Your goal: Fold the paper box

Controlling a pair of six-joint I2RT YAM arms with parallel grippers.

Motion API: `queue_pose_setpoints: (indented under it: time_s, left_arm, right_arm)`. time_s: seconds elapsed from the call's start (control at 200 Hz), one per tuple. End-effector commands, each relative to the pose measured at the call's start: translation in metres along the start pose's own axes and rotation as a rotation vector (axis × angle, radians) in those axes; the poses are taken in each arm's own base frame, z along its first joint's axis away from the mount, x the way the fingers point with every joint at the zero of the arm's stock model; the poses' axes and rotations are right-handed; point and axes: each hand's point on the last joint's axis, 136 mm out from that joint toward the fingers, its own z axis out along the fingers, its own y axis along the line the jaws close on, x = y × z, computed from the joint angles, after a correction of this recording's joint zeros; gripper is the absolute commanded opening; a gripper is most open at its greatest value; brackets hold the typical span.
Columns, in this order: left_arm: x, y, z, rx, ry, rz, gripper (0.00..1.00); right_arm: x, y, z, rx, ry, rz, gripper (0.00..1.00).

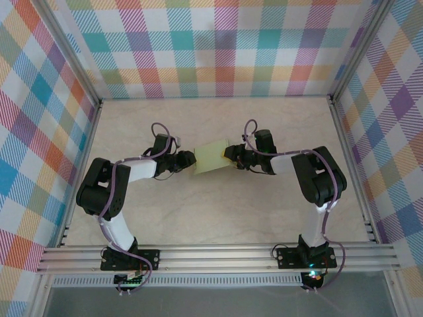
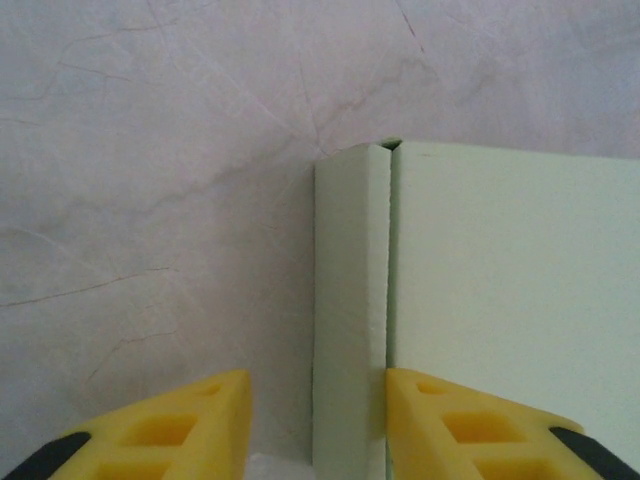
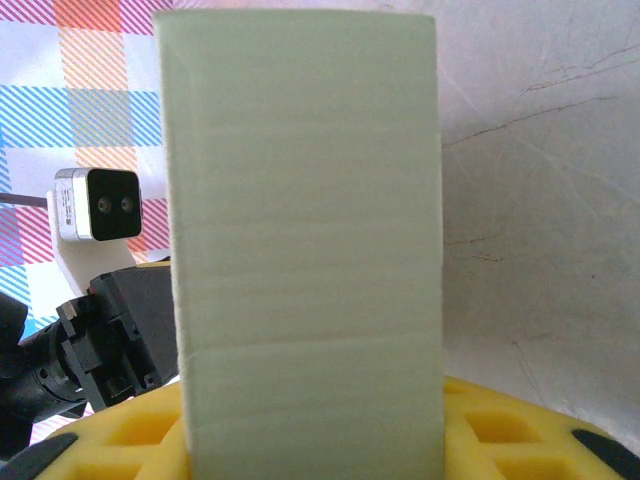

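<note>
The paper box [image 1: 211, 158] sits in the middle of the overhead frame, over the pale table [image 1: 211, 224] and right between the two arms' tools. We cannot tell whether it rests on the surface or is raised off it. We judge its long axis to run left to right there, with the right end tipped slightly toward the top of the frame, so one short end faces each arm.

In the left wrist view a narrow side panel [image 2: 350, 300] runs straight up the frame from the bottom centre. The broad face [image 2: 520, 300] lies to its right across a thin seam. The left gripper [image 2: 318, 385] stands released. The panel lies between its yellow fingers [image 2: 180, 430], against or just beside the right-hand one, with bare table showing before the left-hand one.

In the right wrist view the box rises as a tall rectangle from the bottom centre, with the right gripper [image 3: 310, 445] at its foot and yellow showing on both sides. Those jaws press the card.

The coming move, we think, turns on that narrow panel. It lies dead ahead of the left tool, the nearer one, and runs crosswise to its reach.
</note>
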Motion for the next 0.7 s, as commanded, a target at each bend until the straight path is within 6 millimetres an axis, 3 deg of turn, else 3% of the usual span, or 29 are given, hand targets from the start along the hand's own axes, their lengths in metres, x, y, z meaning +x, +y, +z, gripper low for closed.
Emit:
queue_pose_setpoints:
  time_s: [0.0,0.135,0.315,0.485,0.695]
  left_arm:
    - [-0.004,0.003,-0.004,-0.018,-0.008,0.013,0.47]
    - [-0.022,-0.011,-0.02,0.006,-0.102,0.084,0.68]
    - [-0.053,-0.049,-0.062,0.041,-0.314,0.326,1.0]
    - [-0.055,-0.085,-0.092,0.002,-0.537,0.76,1.0]
    - [-0.068,-0.106,-0.118,-0.04,-0.673,0.966,1.0]
  right_arm:
    - [-0.005,0.022,-0.004,-0.054,-0.002,-0.04,0.4]
    - [-0.008,0.029,-0.011,-0.063,-0.012,-0.047,0.41]
    - [-0.014,0.033,-0.026,-0.054,-0.036,-0.047,0.43]
    - [-0.025,0.042,-0.049,-0.072,-0.069,-0.047,0.43]
    - [-0.039,0.051,-0.085,-0.084,-0.124,-0.047,0.43]
